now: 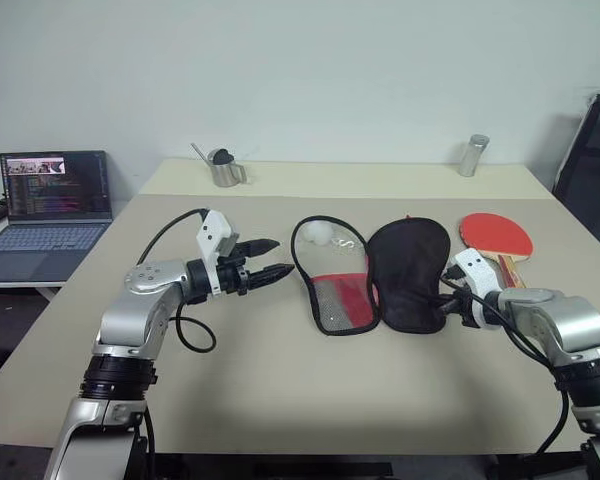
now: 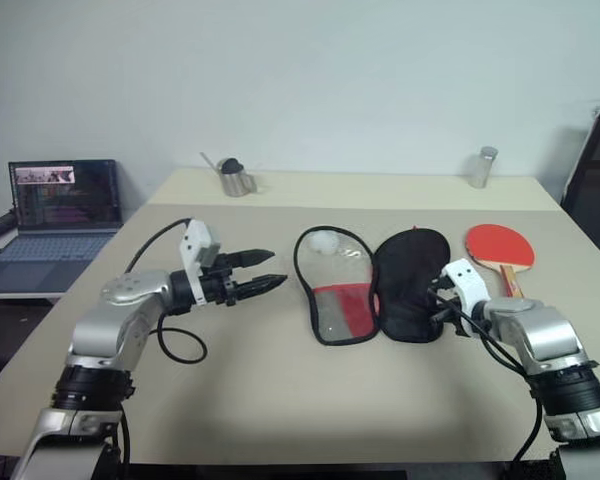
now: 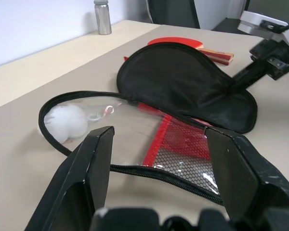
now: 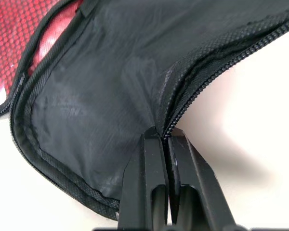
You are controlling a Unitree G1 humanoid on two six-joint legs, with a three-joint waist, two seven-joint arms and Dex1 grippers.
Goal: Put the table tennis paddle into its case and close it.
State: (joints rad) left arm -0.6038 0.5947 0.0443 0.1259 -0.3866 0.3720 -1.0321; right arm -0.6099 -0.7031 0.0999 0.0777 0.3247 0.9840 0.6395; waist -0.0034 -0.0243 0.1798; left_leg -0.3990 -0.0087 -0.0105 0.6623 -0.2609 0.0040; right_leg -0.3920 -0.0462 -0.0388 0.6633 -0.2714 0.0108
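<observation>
Case (image 1: 380,275) lies unzipped and spread flat mid-desk (image 1: 280,380), black lining up on its right half; I see my right gripper (image 4: 164,139) with fingers pressed together, pinching that half's zip edge; paddle (image 1: 496,236) rests on the desk just right of the case; left gripper (image 1: 272,258) hovers beside the case, fingers spread.

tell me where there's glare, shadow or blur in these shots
Left wrist view: glare on the case's clear half, the left pincer's fingers softly blurred up close. Right wrist view: a soft shadow on the table beside the right pincer, shut on the case's black edge. Left eye view: even light, faint shadows.
</observation>
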